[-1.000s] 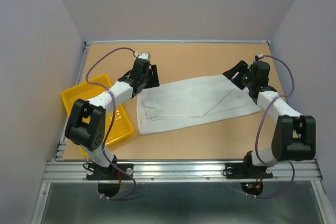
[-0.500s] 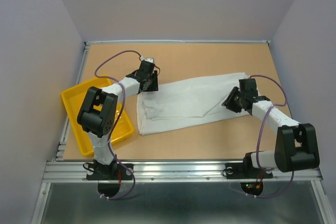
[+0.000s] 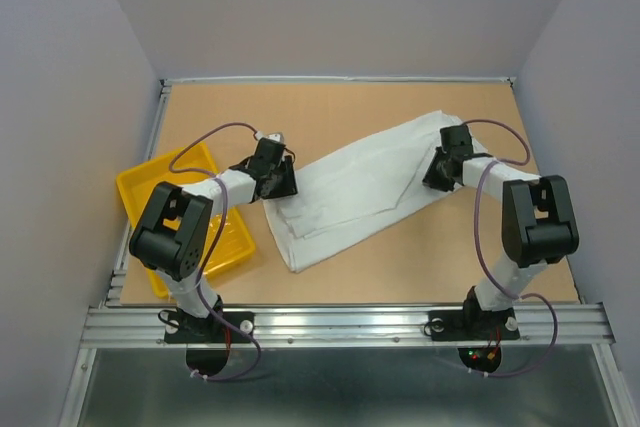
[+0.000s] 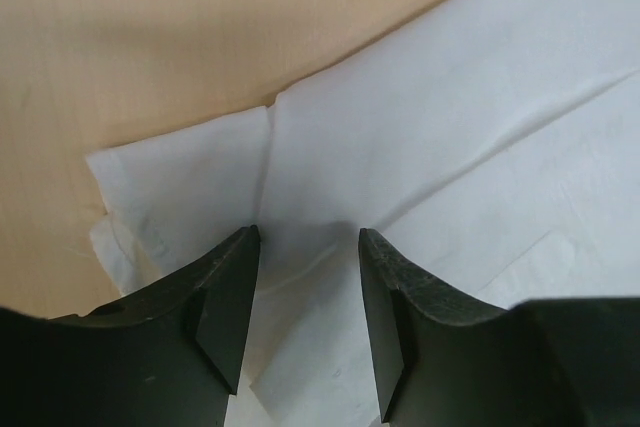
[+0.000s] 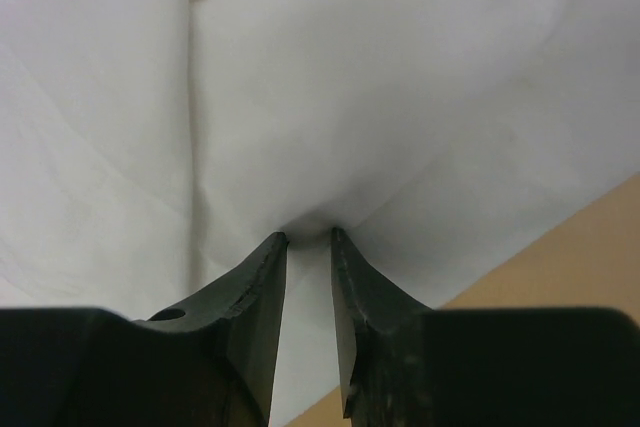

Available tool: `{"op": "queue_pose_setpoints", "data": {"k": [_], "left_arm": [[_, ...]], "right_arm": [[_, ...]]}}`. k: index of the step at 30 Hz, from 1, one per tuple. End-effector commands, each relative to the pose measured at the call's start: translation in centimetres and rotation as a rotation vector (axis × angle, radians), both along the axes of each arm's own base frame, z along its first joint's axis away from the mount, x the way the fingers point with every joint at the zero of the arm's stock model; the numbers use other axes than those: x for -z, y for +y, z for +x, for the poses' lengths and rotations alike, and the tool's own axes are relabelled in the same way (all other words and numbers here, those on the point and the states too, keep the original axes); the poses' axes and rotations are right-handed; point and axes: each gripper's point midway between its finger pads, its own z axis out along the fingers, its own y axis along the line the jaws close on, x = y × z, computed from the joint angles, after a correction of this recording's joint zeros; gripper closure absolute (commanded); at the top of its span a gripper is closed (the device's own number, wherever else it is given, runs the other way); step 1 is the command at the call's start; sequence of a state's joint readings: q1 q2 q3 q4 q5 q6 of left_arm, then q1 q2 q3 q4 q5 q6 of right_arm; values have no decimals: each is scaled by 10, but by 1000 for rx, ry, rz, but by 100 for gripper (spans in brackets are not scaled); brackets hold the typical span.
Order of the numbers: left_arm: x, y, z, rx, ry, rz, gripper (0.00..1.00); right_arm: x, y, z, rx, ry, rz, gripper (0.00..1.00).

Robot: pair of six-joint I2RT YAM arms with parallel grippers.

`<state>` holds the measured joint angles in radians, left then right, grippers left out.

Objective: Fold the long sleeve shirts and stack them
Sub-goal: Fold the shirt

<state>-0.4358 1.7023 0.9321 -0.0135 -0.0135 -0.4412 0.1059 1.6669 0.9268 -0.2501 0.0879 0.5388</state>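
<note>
One long sleeve shirt (image 3: 360,187), white and folded into a long band, lies slanted across the table from lower left to upper right. My left gripper (image 3: 283,179) rests on its left end. In the left wrist view the jaws (image 4: 308,237) stand apart, with flat cloth (image 4: 450,97) and a crease between them. My right gripper (image 3: 440,169) sits at the band's right end. In the right wrist view its jaws (image 5: 310,237) have closed to a narrow gap, and a ridge of the white cloth (image 5: 350,77) is pinched at the tips.
A yellow tray (image 3: 135,187) lies at the table's left edge, partly under the left arm. Walls enclose the table on the left, back and right. Bare tan tabletop (image 3: 400,277) shows in front of the shirt.
The right gripper came down onto the shirt's right end, closed on it and dragged it toward the back, swinging the band to a steeper slant. The left gripper narrowed and stayed on the left end.
</note>
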Motion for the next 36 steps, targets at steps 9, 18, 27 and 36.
{"op": "queue_pose_setpoints", "data": {"k": [9, 18, 27, 36], "left_arm": [[-19, -34, -128, 77, 97, -238, 42], [-85, -19, -127, 71, -126, -209, 29], [-74, -8, -58, 22, -146, -36, 34], [-24, -2, -57, 14, -6, 48, 44]], "right_arm": [[-54, 60, 184, -343, -262, -29, 67], [-99, 90, 137, -410, -287, -22, 52], [-108, 152, 0, -489, -216, 132, 52], [-50, 181, -73, -516, -39, 167, 52]]}}
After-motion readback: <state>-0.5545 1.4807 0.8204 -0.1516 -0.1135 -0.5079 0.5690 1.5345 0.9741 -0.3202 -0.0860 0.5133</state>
